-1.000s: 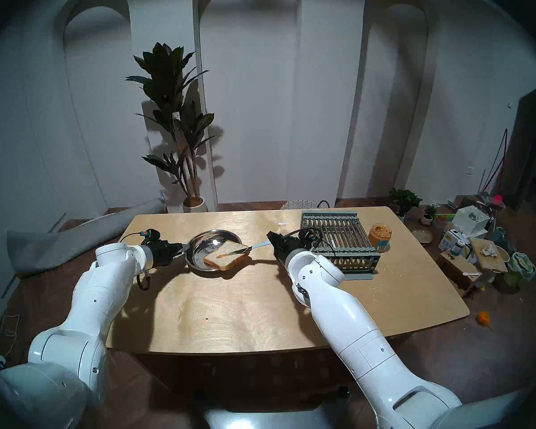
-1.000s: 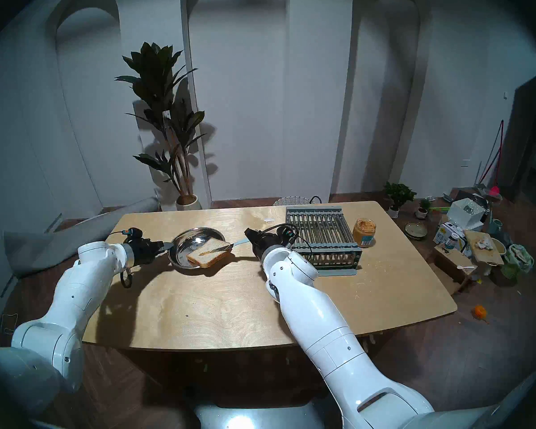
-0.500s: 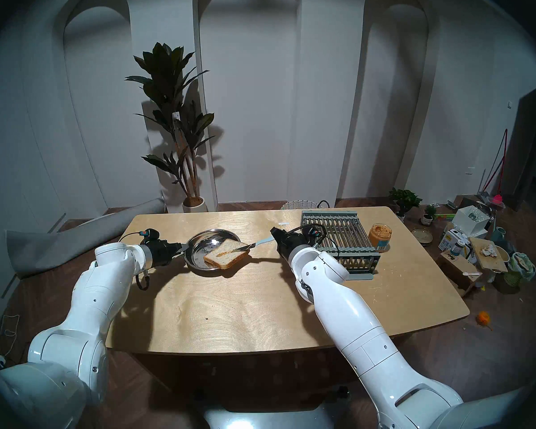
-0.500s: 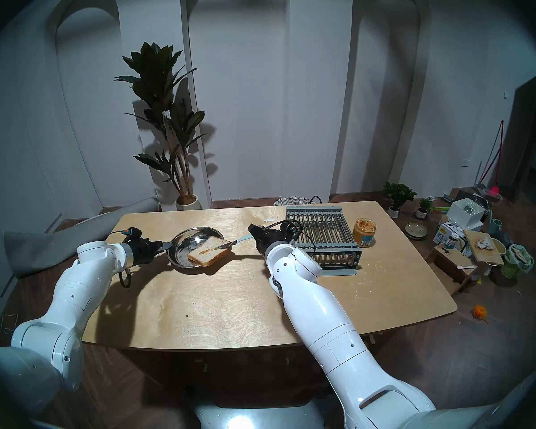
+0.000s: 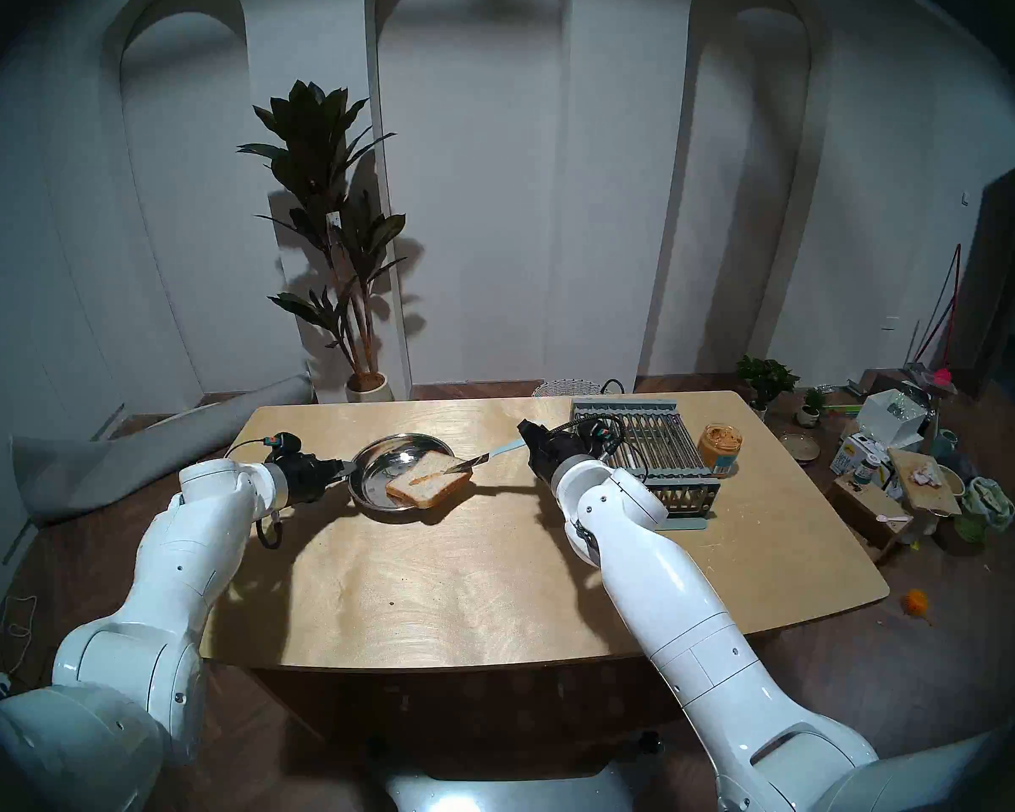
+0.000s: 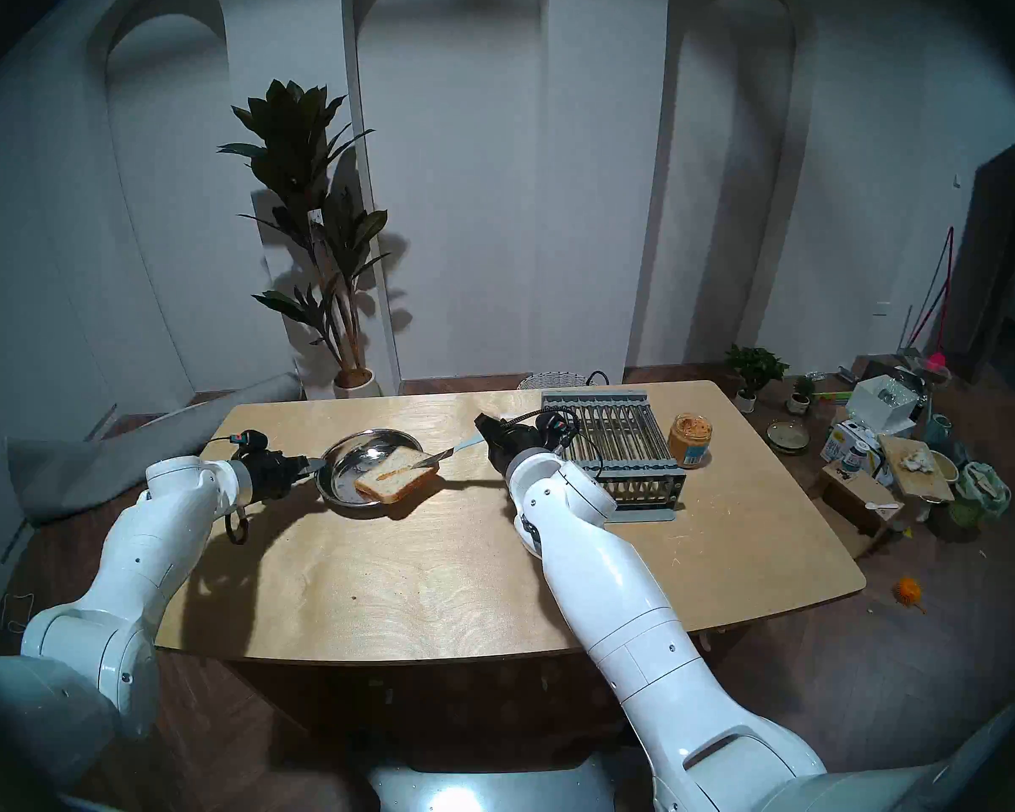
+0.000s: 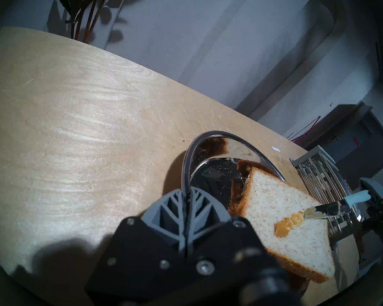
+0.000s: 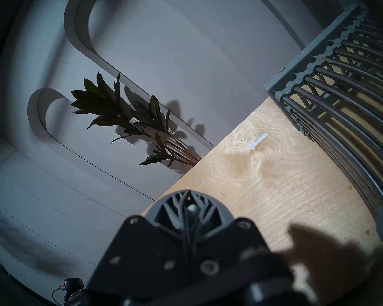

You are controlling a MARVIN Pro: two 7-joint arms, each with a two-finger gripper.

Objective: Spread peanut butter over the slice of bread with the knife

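Observation:
The slice of bread [image 5: 429,481] [image 6: 397,475] [image 7: 285,221] lies tilted on the right rim of the steel plate [image 5: 385,471] [image 6: 350,462] [image 7: 208,179]. A tan streak of peanut butter [image 7: 289,223] [image 5: 425,478] crosses its top. The knife [image 5: 470,461] [image 6: 443,454] [image 7: 327,211] has a pale blue handle. Its blade tip rests at the streak's right end. My right gripper [image 5: 523,437] [image 6: 483,429] [image 8: 189,202] is shut on the handle. My left gripper [image 5: 346,468] [image 6: 316,464] [image 7: 186,195] is shut on the plate's left rim. The open peanut butter jar [image 5: 720,447] [image 6: 690,440] stands at the right.
A grey slatted rack [image 5: 640,441] [image 6: 610,436] [image 8: 341,100] stands just behind my right wrist, between it and the jar. A small white strip [image 8: 258,141] lies on the wooden table [image 5: 464,582] beyond the plate. Clutter sits on the floor to the right.
My right gripper has drawn the knife to the right and slightly away, so the blade slid from the bread's middle toward its right corner. The left gripper and plate have not moved.

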